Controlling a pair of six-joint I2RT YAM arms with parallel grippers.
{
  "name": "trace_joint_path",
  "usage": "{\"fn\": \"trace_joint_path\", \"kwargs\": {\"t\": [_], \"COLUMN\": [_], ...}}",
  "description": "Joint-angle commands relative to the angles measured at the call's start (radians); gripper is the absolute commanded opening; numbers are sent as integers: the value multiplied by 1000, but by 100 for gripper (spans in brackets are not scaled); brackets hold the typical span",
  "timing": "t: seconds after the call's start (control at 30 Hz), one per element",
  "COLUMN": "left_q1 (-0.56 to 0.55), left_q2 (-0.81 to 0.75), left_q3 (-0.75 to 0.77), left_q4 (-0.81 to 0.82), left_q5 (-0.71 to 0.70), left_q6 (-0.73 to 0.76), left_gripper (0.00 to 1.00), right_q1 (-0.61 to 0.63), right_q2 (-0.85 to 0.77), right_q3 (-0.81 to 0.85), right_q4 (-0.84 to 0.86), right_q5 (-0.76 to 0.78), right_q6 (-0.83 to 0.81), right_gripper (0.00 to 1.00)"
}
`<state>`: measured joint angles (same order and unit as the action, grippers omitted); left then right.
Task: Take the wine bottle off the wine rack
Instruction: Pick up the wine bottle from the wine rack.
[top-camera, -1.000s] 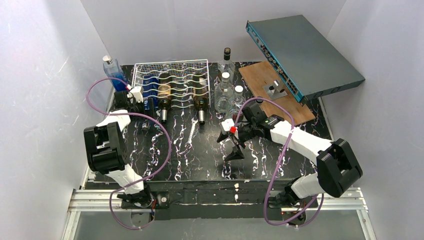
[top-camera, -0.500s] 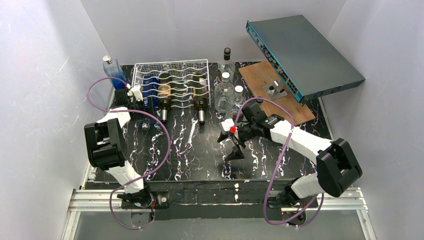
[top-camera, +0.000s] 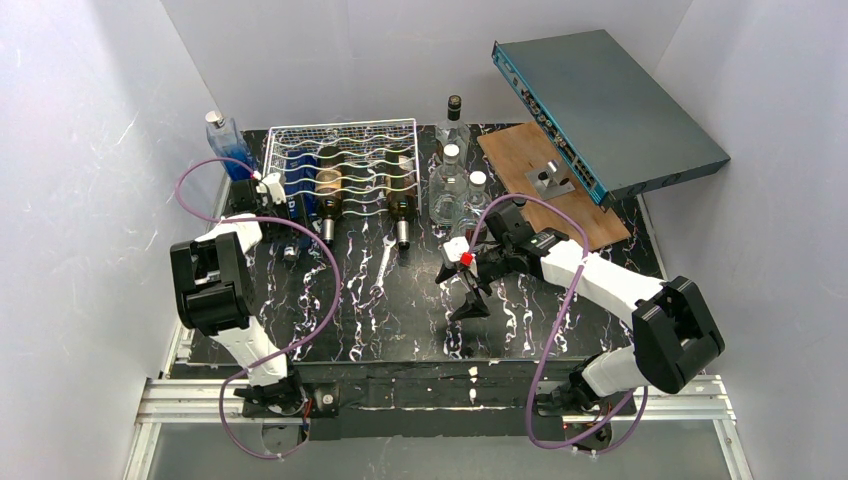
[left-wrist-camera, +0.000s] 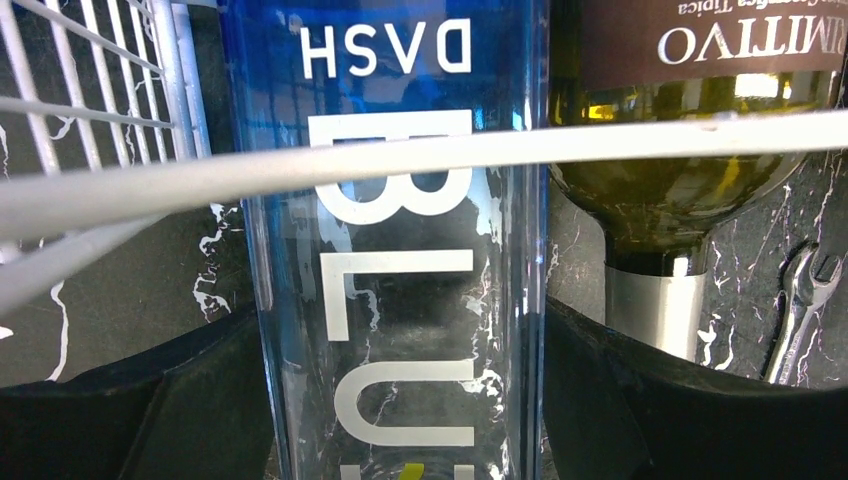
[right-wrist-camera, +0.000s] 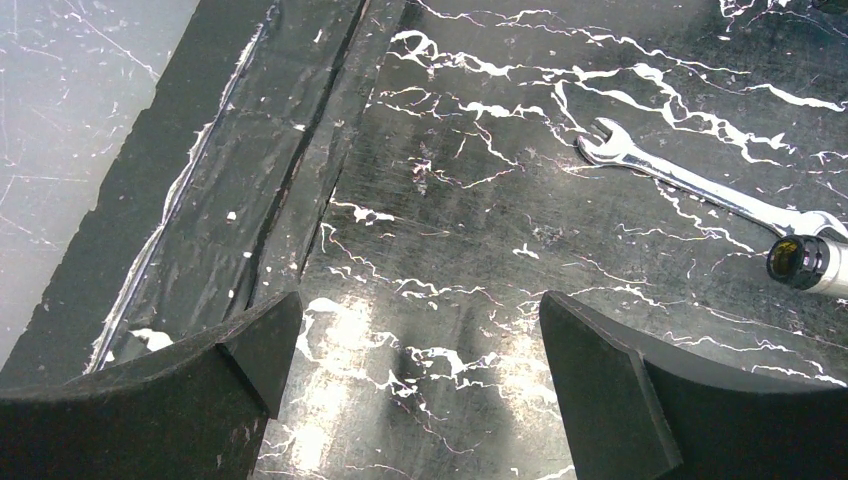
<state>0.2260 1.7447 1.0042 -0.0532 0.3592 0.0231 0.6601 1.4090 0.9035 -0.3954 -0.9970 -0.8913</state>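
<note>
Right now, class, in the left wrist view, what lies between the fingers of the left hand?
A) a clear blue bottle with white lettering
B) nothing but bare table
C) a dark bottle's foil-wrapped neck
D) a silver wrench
A: the blue bottle fills the gap of the left hand, with a black finger on each side, while the dark bottle and the wrench lie off to one side.

This is a robotics lab test cell. A left arm and a right arm, 2 in all, are bolted to an aluminium rail beside a black marbled table. White walls enclose mismatched props: a wine rack, a wrench and a rack-mount network switch.
</note>
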Motion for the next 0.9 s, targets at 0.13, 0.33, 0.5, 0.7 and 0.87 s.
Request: {"fn": "trace_joint_path", "kwargs": {"t": [0.13, 0.33, 0.5, 0.7, 0.87], "left_q1": [10, 30, 37, 40, 44], "left_q2": [-16, -24, -25, -25, -24], "left_q3": [13, 11, 17, 16, 20], "left_q4": [2, 15, 8, 3, -2], "left_q5": [28, 66, 96, 117, 155], "left_q6": [-11, -46, -50, -52, -56], "left_gripper": [80, 78, 74, 65, 35], "right_q1": [-7, -7, -7, -7, -7], "right_q2": [8, 8, 8, 9, 9], "right_q3": [41, 41, 41, 41, 43], "right_q4": [-13, -15, -16, -19, -22], "right_q5": [-13, -12, -12, -12, -11], "right_q6": [-14, -15, -17, -20, -23], "right_gripper": [98, 99, 98, 98, 99]}}
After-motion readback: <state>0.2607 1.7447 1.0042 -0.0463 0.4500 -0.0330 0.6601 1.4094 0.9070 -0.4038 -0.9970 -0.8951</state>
